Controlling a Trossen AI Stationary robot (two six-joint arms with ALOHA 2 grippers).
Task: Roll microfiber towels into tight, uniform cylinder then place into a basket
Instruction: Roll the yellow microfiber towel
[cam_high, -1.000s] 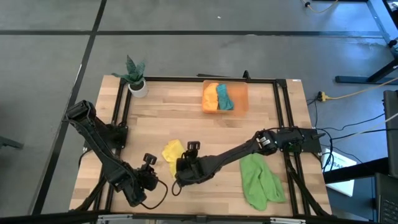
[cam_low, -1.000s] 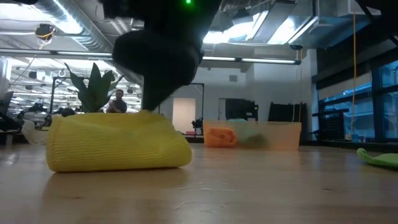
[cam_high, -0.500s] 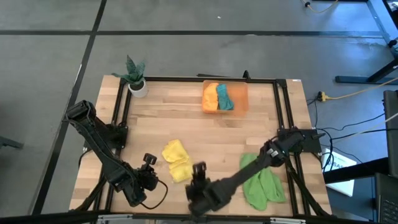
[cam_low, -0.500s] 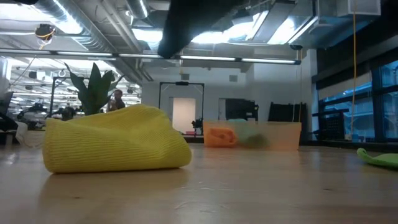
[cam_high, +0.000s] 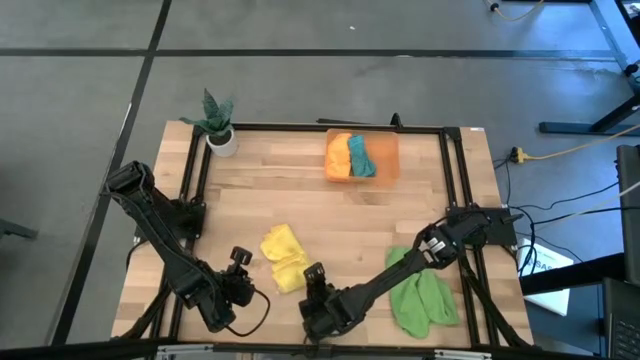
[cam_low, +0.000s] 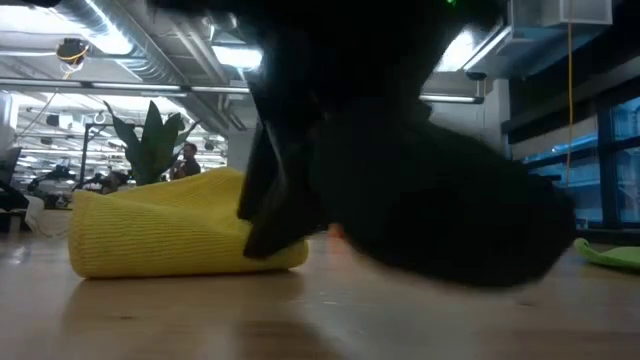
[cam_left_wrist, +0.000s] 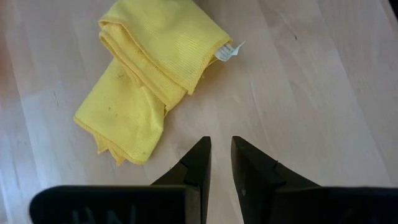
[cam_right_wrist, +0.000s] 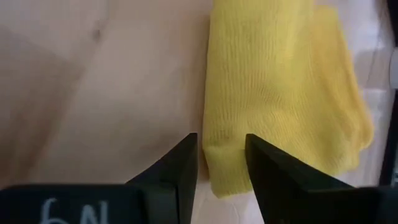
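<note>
The yellow towel (cam_high: 283, 258), loosely folded into a long bundle, lies flat on the table near the front. My right gripper (cam_high: 312, 272) is low at the bundle's near right end (cam_right_wrist: 219, 177), open, with that end showing between its fingertips. My left gripper (cam_high: 240, 258) hovers left of the towel; its fingers (cam_left_wrist: 199, 158) stand a narrow gap apart with nothing between them. The orange basket (cam_high: 388, 158) at the far edge holds an orange roll (cam_high: 339, 157) and a teal roll (cam_high: 360, 155). A light green towel (cam_high: 420, 292) lies spread at the front right, partly under my right arm. My right gripper comes slanting down from the table's right side, one finger (cam_right_wrist: 177, 165) on each side of the yellow towel's near end (cam_right_wrist: 219, 177). I cannot tell whether the fingers touch the cloth. The towel lies on the table.
A white pot with a green plant (cam_high: 218, 128) stands at the far left corner. A black frame (cam_high: 452, 170) runs along the table's sides. Bare wood (cam_high: 300, 195) lies between the yellow towel and the basket.
My right gripper has come off the yellow towel, swung toward the table's near edge, then come back a little and sunk low at the towel's near end, rolling as it went. The bundle, let go, has puffed up and lies a bit longer.
</note>
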